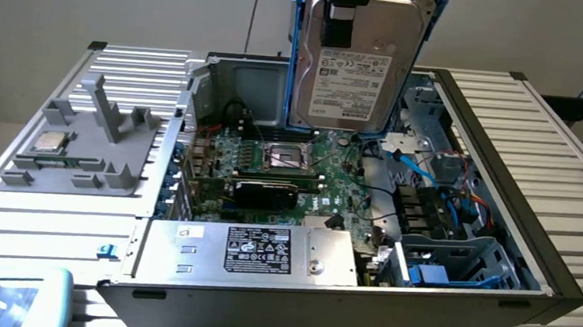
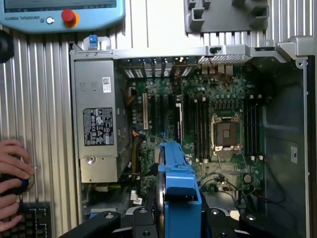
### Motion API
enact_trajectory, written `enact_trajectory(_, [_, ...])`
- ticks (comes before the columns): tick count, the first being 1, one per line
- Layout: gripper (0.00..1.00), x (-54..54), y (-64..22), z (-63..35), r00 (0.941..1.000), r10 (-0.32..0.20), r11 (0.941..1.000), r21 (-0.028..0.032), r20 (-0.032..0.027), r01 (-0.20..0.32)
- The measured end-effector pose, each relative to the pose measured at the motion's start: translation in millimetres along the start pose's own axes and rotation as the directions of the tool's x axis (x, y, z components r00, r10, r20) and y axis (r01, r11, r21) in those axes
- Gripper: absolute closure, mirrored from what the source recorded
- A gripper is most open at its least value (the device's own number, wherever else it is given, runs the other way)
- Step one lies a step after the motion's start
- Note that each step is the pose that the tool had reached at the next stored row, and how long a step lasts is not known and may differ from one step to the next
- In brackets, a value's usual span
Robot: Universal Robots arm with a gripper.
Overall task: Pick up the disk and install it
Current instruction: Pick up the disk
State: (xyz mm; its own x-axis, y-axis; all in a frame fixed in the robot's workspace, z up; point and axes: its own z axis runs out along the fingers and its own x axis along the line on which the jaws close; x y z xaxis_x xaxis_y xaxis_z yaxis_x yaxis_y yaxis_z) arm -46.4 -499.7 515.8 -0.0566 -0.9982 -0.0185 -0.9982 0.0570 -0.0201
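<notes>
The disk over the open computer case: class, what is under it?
The motherboard, with the empty CPU socket off to one side. The patch right beneath the disk is hidden in the wrist view by its blue frame.

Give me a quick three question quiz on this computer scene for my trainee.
1. True or false: the disk lies flat inside the computer case.
2. What rests on the grey tray? A a CPU chip, B a fan, C a screwdriver.
3. What colour is the disk's frame?
Key: 1 false, the fingers hold it upright above the case; 2 A; 3 blue.
</notes>
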Motion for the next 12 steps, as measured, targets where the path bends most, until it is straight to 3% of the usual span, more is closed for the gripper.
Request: enact_trajectory(12, [0.62, 25.9, -28.2, -0.1, 1.0000, 0.000, 1.0000, 0.0002, -0.0026, 0.000])
